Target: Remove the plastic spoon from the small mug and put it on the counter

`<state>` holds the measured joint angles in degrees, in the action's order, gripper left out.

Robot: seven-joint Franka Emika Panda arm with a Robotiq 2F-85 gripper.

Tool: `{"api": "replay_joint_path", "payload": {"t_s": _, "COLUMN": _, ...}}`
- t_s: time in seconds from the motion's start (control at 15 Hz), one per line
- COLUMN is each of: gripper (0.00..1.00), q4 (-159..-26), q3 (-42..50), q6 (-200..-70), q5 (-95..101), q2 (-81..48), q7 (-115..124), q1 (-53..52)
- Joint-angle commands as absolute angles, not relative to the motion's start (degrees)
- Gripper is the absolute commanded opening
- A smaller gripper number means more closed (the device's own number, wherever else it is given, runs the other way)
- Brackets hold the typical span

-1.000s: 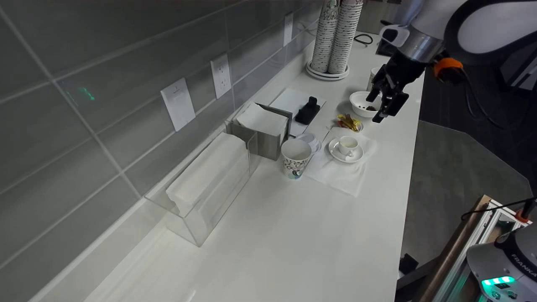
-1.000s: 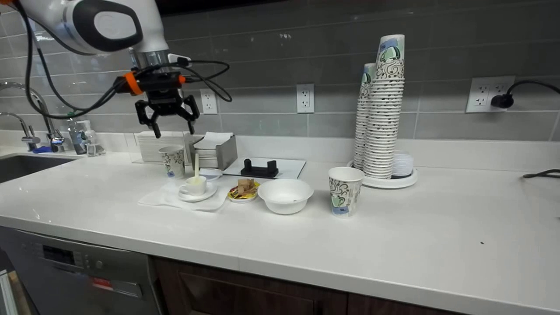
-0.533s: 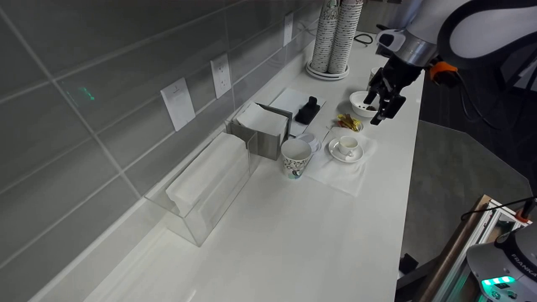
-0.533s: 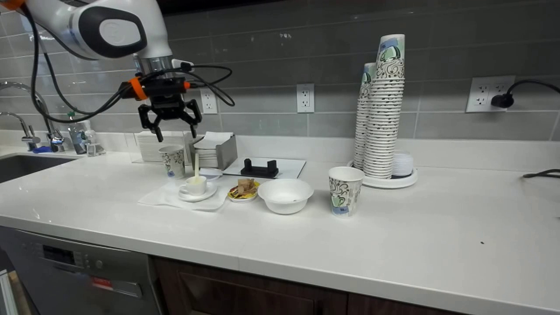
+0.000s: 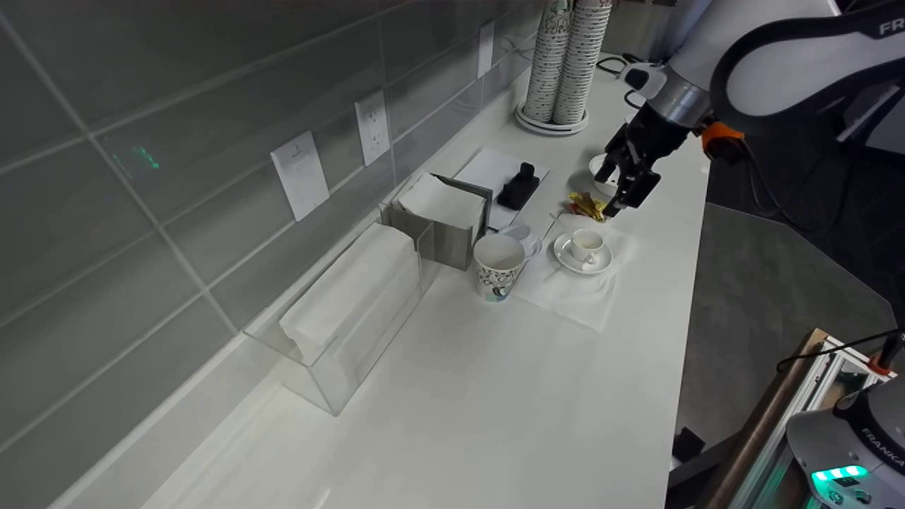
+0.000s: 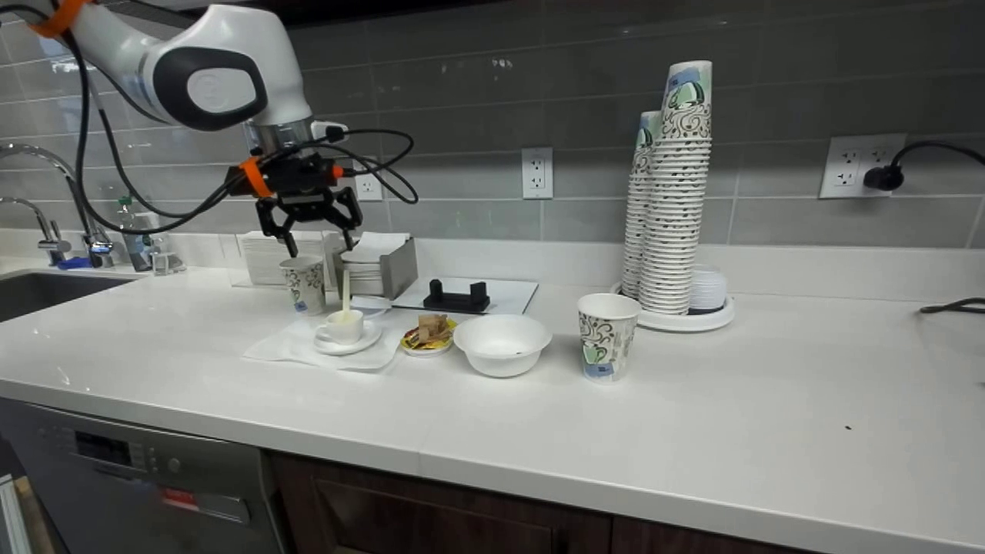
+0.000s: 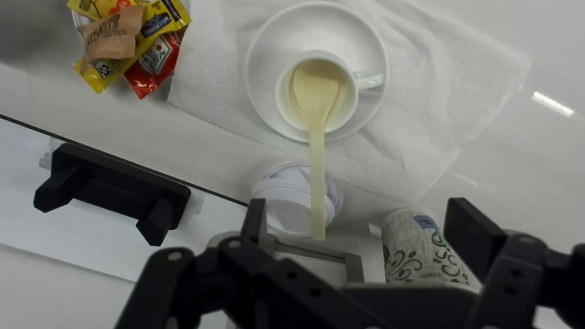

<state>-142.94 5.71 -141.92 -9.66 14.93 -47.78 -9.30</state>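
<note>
"Wrist view puts the plastic spoon [image 7: 317,151] in the small mug [image 7: 345,103], handle leaning past the rim. How will it behave?"

"Light, stiff, maybe slick, I'd judge from my end; pinch the upper handle."

"And your fingers [image 7: 473,237]?"

"Spread wide, holding and seemingly touching nothing."

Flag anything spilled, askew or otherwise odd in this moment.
Only minor things: in an exterior view a dark speck stands out on the white counter, whether crumb or mark I cannot tell, and in the wrist view the napkin under the saucer looks rumpled. I see no spill or damage.
</note>
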Motion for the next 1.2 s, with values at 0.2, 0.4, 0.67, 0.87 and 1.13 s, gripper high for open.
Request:
{"api": "replay_joint_path", "payload": {"t_s": 0.2, "gripper": 1.00, "q4": -143.2, "q3": 5.7, "q6": -151.3, "q5": -24.8, "q2": 8.0, "q7": -54.8, "q1": -11.6}}
{"api": "replay_joint_path", "payload": {"t_s": 0.4, "gripper": 1.00, "q4": -143.0, "q3": 4.2, "q6": -156.1, "q5": -30.7, "q2": 4.8, "q7": -58.3, "q1": -11.7}}
{"api": "replay_joint_path", "payload": {"t_s": 0.67, "gripper": 0.90, "q4": -142.3, "q3": 3.9, "q6": -160.1, "q5": -35.9, "q2": 1.7, "q7": -61.7, "q1": -12.6}}
{"api": "replay_joint_path", "payload": {"t_s": 0.87, "gripper": 0.69, "q4": -141.8, "q3": 4.0, "q6": -160.8, "q5": -38.9, "q2": 0.3, "q7": -63.8, "q1": -12.6}}
{"api": "replay_joint_path", "payload": {"t_s": 1.13, "gripper": 0.49, "q4": -141.4, "q3": 4.0, "q6": -161.1, "q5": -42.3, "q2": -0.3, "q7": -66.5, "q1": -12.2}}
